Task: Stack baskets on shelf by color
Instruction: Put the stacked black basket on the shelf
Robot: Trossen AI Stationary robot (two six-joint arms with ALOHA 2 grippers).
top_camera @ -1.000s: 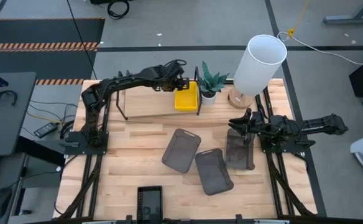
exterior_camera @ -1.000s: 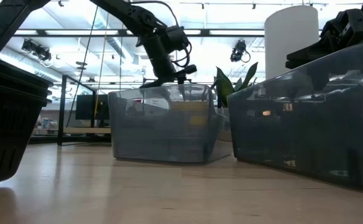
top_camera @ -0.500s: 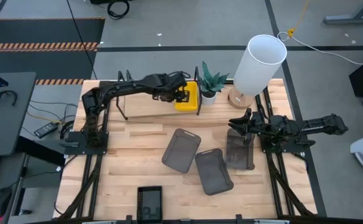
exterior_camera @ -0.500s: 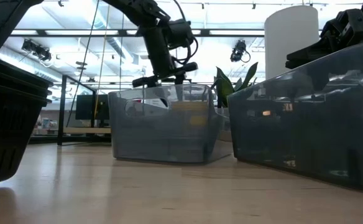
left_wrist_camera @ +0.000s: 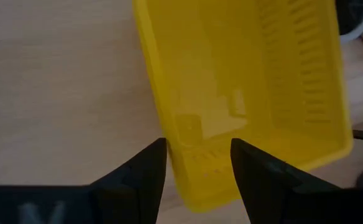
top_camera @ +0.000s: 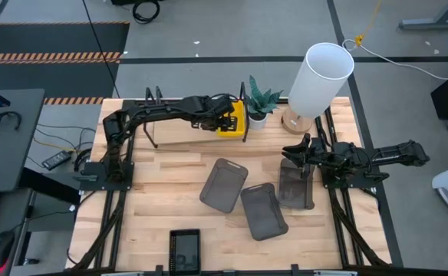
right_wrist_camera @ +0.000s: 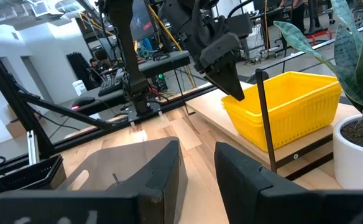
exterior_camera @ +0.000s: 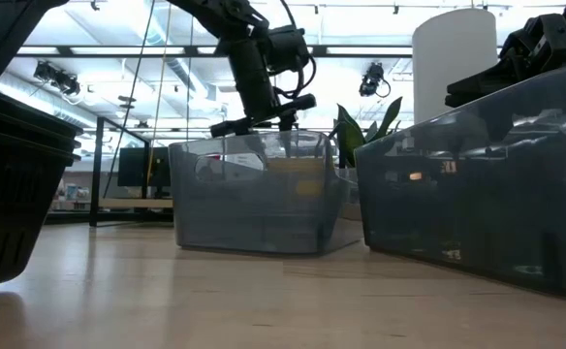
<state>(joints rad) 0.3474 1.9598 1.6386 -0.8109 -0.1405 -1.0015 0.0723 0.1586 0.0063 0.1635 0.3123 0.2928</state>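
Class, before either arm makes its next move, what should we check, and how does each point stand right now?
1. Yellow basket sits on the shelf: ok.
2. Left gripper open, straddling the yellow basket's wall: ok.
3. Three grey baskets on the shelf: not ok, on the tabletop.
4. Right gripper open over a grey basket: ok.
5. Black basket shelved: not ok, at the table's front edge.
6. Number of yellow baskets stacked: cannot tell.

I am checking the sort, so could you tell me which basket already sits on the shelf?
The bright yellow plastic basket, beneath the left gripper; the three smoky grey baskets lie on the tabletop.
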